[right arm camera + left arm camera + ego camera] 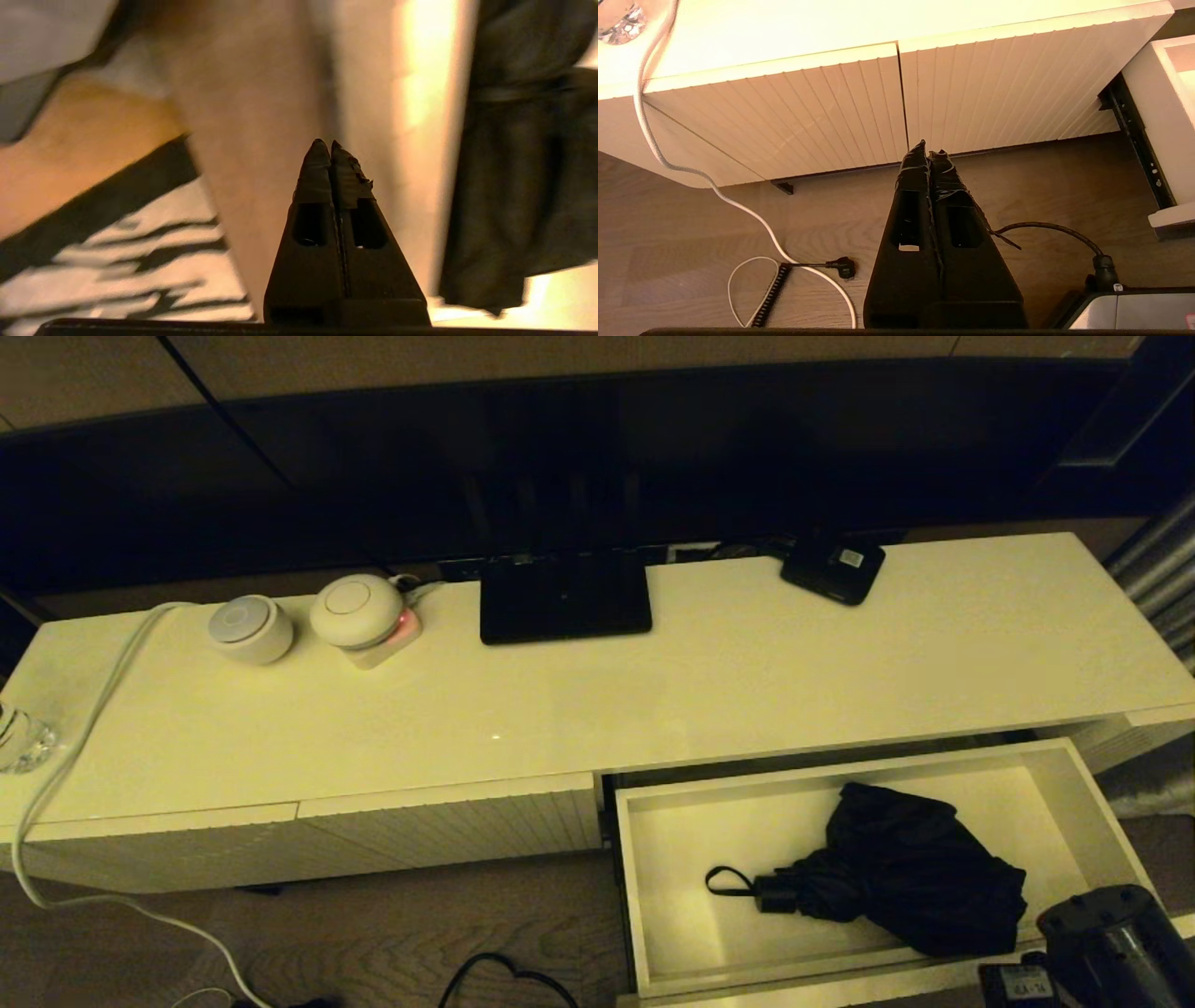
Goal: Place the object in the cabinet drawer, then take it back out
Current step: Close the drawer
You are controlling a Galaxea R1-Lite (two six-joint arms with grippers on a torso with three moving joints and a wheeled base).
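The black folding umbrella (896,868) lies inside the open cream drawer (627,887), with its handle and wrist loop (728,882) pointing left. The drawer is pulled out at the cabinet's right end. My right arm's wrist (1111,933) sits at the drawer's front right corner. In the right wrist view my right gripper (331,142) is shut and holds nothing, with the umbrella's dark fabric (528,186) beside it and apart from it. My left gripper (928,145) is shut and empty, low over the floor in front of the closed ribbed panels (994,93).
On the cabinet top (747,691) stand a flat black stand (565,597), a small black box with a white label (833,567), two round white devices (250,628) and a glass (19,737). A white cable (84,728) hangs down to the floor, where more cables (803,268) lie.
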